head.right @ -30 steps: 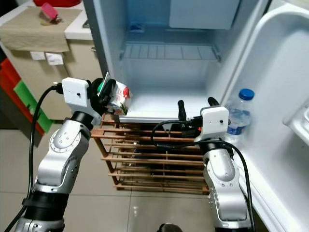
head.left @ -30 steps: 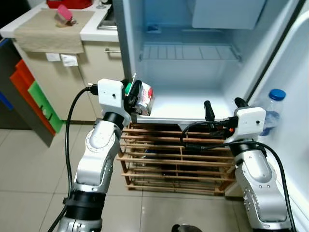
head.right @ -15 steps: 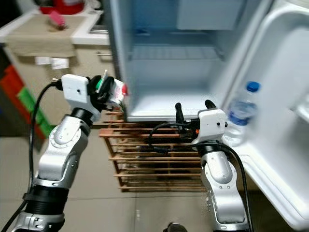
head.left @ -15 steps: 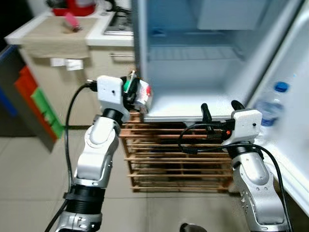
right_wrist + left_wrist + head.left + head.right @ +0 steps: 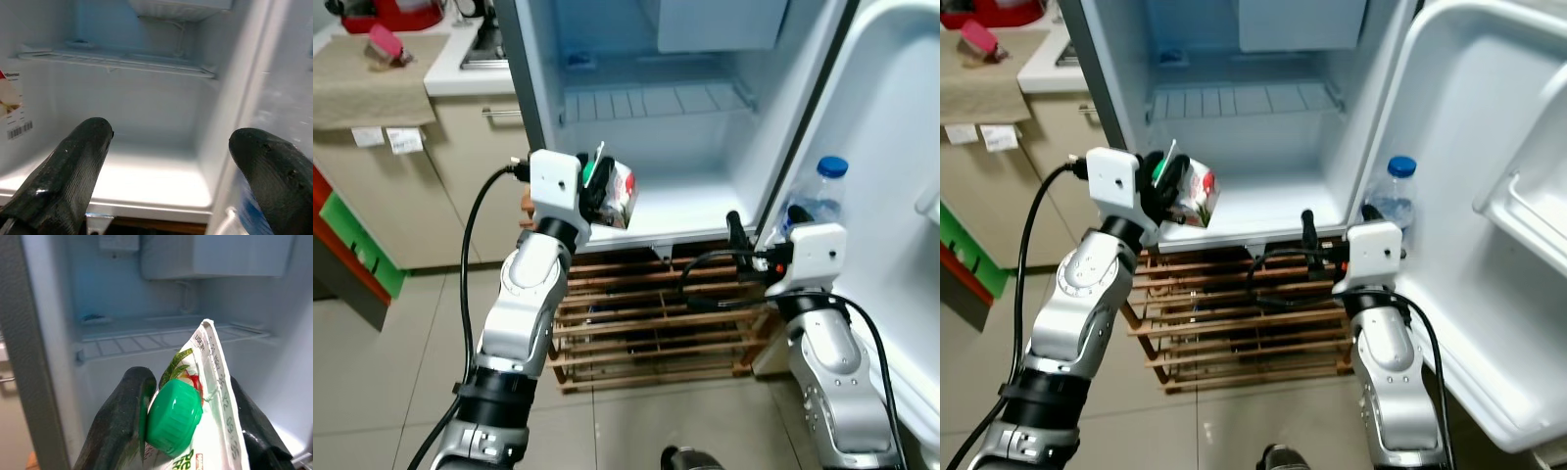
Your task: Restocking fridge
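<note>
So you are at the carry-in step: the left gripper (image 5: 597,192) is pinching a small juice carton (image 5: 615,196) with a green screw cap (image 5: 174,416), its two black fingers pressed against the carton's sides, as the left wrist view shows plainly. The carton hangs tilted at the front left edge of the open mini fridge (image 5: 530,88), just above the lip of its white floor (image 5: 690,201) and not yet resting on anything.

Your right gripper (image 5: 751,227) is spread wide and holds nothing; it waits low at the front right of the fridge floor, near the water bottle (image 5: 820,198) standing in the door shelf (image 5: 1489,323).

Next, you likely need to push the left arm forward past the lip so the carton sits over the bare floor, then bring it upright before lowering. Mind the tilt: set down as it is, the carton would probably tip. The wire shelf (image 5: 646,101) above is free too, but the floor looks the nearer target. Spread the fingers only once the base is flat, and keep the right arm clear of the wooden rack (image 5: 646,323) below.
</note>
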`<state>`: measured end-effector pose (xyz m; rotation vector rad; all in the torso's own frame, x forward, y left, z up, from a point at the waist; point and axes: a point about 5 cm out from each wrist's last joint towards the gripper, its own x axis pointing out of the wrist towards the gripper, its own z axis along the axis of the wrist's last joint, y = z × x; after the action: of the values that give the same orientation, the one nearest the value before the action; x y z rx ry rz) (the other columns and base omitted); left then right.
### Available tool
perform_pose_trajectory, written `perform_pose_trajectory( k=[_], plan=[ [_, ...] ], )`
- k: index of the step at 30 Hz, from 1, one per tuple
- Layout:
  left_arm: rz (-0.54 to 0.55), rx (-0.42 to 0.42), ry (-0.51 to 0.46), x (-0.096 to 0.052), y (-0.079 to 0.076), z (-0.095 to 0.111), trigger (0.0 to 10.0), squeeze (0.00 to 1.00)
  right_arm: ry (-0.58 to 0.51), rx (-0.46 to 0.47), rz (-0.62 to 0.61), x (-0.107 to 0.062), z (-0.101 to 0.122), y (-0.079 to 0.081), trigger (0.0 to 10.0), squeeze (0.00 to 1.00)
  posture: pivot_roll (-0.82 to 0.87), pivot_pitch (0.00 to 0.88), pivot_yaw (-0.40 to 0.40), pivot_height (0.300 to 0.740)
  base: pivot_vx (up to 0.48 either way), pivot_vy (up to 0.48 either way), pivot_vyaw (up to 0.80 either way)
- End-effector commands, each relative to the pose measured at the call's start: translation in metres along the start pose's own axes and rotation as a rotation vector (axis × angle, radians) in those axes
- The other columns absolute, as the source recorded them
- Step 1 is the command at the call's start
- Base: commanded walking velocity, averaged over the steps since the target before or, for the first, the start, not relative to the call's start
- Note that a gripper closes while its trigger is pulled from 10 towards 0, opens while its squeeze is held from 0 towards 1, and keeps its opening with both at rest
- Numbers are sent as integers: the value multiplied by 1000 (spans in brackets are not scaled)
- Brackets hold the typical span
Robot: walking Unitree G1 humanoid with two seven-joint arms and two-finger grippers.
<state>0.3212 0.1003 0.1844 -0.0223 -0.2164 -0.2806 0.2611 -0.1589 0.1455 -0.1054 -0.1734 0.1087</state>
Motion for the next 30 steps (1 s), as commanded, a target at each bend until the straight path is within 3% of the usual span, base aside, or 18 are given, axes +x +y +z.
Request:
perform_pose_trajectory(
  k=[1,11,18,30],
  plan=[
    [13,11,-19,5,1,4,10000,0,-10,-14,2,2,1,1,10000,0,-175,0,47,740,0,0,0],
    [-32,-10,-17,9,-5,3,10000,0,-14,-14,-1,2,1,1,10000,0,-186,0,54,740,0,0,0],
    [-71,38,-45,12,-11,8,10000,0,-10,-14,3,1,0,2,10000,0,-186,0,54,740,462,0,0],
    [-120,47,-66,17,-18,15,10000,0,-10,-15,9,1,0,2,10000,0,-189,0,47,740,480,0,0]
  ],
)
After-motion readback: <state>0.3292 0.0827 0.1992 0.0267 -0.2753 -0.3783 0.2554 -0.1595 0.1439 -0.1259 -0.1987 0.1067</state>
